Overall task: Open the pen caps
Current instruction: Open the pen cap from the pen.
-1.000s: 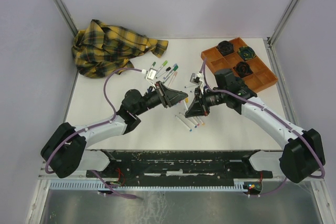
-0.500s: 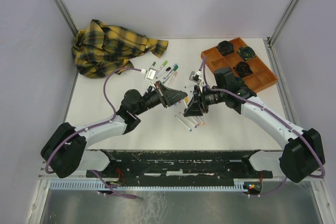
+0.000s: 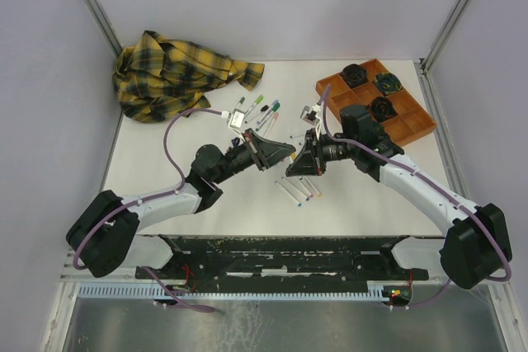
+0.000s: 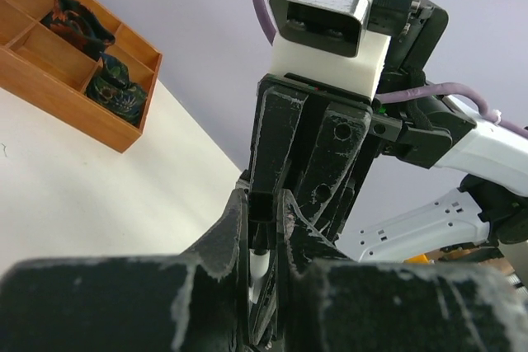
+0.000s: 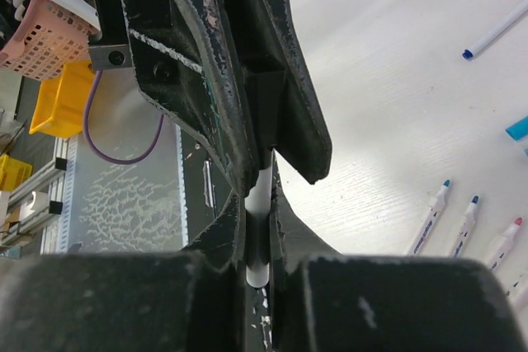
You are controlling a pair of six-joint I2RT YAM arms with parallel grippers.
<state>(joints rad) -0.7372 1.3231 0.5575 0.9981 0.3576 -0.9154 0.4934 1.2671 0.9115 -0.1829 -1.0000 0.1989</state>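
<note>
Above the centre of the table (image 3: 157,162), the left gripper (image 3: 289,152) and right gripper (image 3: 291,170) meet tip to tip, both pinching one white pen (image 5: 261,183). Its cap is hidden. Green pen caps (image 3: 275,105) lie behind them, near the plaid cloth (image 3: 173,72).

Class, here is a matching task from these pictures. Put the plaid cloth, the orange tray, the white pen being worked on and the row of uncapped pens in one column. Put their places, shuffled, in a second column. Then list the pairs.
Things
1. plaid cloth
2. orange tray
3. white pen
4. uncapped pens

Places
a. lying on the table, just nearer the arm bases than the grippers
b. far left corner of the table
c. clamped by the left gripper and the right gripper
d. far right corner of the table

Pairs: 1-b, 2-d, 3-c, 4-a
</note>
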